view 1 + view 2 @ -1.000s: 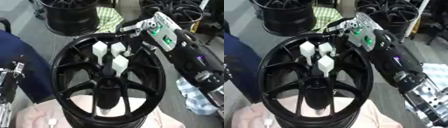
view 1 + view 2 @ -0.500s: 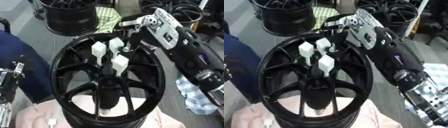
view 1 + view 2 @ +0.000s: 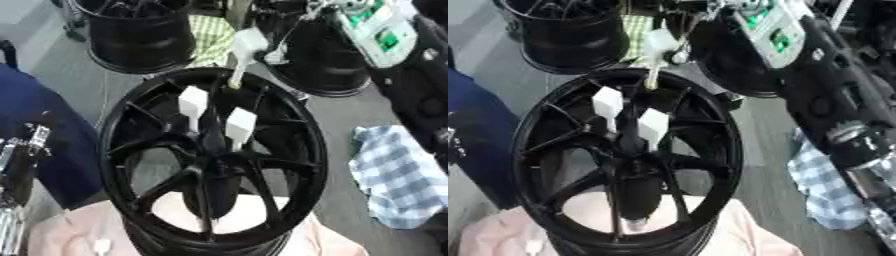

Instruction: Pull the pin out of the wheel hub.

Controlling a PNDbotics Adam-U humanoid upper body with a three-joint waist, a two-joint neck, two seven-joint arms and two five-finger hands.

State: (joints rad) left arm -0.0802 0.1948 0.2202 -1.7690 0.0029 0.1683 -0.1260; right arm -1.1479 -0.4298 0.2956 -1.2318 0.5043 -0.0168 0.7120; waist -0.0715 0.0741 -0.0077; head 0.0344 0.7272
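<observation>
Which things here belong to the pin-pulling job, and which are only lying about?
Belong to the job:
- black wheel hub
- lifted white pin, held above the rim
- two white pins in the hub
- right hand

Lying about:
- other black wheels behind
- blue checked cloth
- green checked cloth
- pink cloth

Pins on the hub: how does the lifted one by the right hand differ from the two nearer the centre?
The lifted pin hangs above the wheel hub's far rim, clear of it; the two centre pins are still seated by the middle. The lifted pin's whole thin shaft shows and it leans; the centre pins' shafts run down into the hub. The right hand is at the lifted pin; its fingers are too blurred to judge. All three have white blocky heads.
</observation>
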